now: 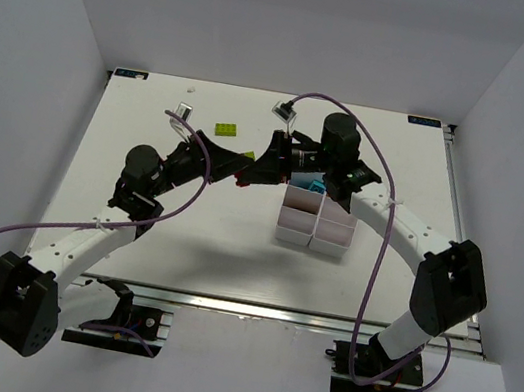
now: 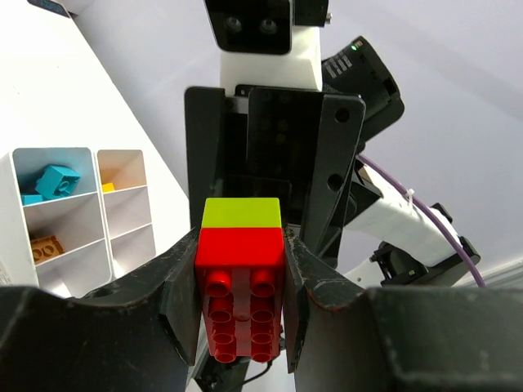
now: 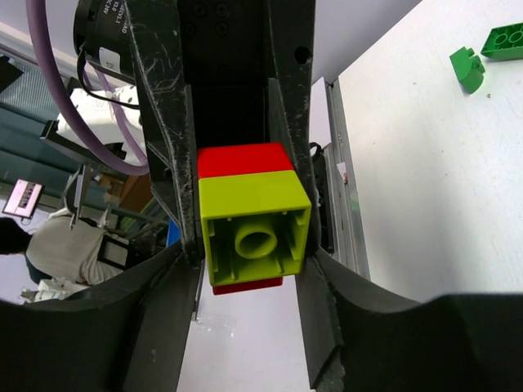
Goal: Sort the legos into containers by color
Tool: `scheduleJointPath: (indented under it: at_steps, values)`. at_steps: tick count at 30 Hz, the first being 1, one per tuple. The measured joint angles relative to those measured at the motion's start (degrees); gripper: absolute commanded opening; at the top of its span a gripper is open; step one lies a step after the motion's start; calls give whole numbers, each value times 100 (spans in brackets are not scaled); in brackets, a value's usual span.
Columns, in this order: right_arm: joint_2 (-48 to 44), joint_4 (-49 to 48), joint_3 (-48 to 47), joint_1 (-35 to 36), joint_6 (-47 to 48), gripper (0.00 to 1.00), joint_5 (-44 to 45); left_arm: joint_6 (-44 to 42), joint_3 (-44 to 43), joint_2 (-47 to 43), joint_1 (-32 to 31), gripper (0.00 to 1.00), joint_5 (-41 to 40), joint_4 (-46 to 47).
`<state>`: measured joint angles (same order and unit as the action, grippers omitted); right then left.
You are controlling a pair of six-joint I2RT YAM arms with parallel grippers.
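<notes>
While it hangs above the counter (image 1: pixel 183 243) beside the bins (image 1: pixel 315 228), the red brick (image 2: pixel 241 282) (a lime brick (image 2: pixel 242 212) stuck to its end) is clamped in the left hand (image 2: pixel 243 269). The right hand (image 3: pixel 253 260) flanks the lime brick, though I cannot tell whether it grips.
</notes>
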<state>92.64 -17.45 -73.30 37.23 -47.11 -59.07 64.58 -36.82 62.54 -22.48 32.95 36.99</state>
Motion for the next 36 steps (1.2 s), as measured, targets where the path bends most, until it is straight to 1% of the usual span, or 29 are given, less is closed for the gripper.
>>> scheduleJointPath:
  at_steps: [2,5,8,9,11,12,18,21,25,32,35,36]
  values:
    - [4,-48,4,17,-44,46,-13,17,0,7,2,9,-22,26]
    - [13,-164,7,13,-107,37,-42,63,0,4,7,10,-55,94]
    - [26,-271,7,13,-170,33,-70,94,-2,4,9,22,-61,140]
    - [33,-306,7,11,-190,32,-76,101,-2,4,13,30,-63,151]
    - [44,-361,7,7,-210,30,-94,101,-2,4,15,38,-72,162]
    - [46,-372,7,4,-219,30,-103,103,-2,4,13,43,-76,162]
    - [46,-374,9,0,-212,28,-118,90,-33,4,13,51,-76,107]
    - [46,-356,9,2,-160,28,-133,50,-72,4,13,58,-81,22]
    - [46,-256,9,59,17,27,-197,-4,-131,13,11,61,-72,-120]
    - [46,24,9,79,413,26,-280,-83,-181,35,-4,60,0,-337]
    - [46,131,9,83,525,26,-286,-111,-184,35,-4,53,39,-382]
    - [46,151,9,81,546,26,-286,-114,-186,35,-4,47,50,-380]
